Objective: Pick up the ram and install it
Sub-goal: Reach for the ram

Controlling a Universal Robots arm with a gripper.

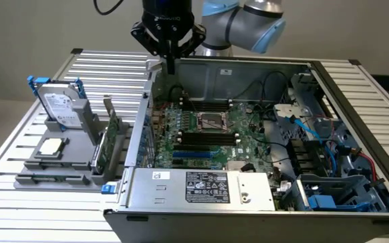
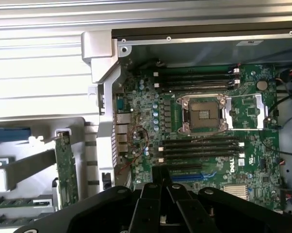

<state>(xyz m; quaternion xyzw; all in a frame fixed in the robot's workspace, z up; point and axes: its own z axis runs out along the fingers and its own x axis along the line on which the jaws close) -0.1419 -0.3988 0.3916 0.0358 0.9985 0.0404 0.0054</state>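
Note:
The ram [image 1: 52, 178] is a thin green stick lying flat in the front groove of the grey holder [image 1: 26, 164], at the exterior view's lower left. My gripper [image 1: 170, 68] hangs high over the back left corner of the open computer case [image 1: 181, 195], far from the ram. Its fingers are shut together with nothing between them. In the wrist view the shut fingertips [image 2: 160, 187] point down over the green motherboard [image 2: 151, 121]. Black memory slots [image 2: 199, 145] flank the empty processor socket [image 2: 202, 112].
On the grey holder stand a wider green expansion card [image 1: 110, 135] and a silver hard drive with blue clips [image 1: 59, 106]; a processor chip [image 1: 50, 147] lies flat there. Cables [image 1: 309, 129], a drive cage and a power supply [image 1: 204, 187] crowd the case. The slatted table [image 1: 39, 215] surrounds everything.

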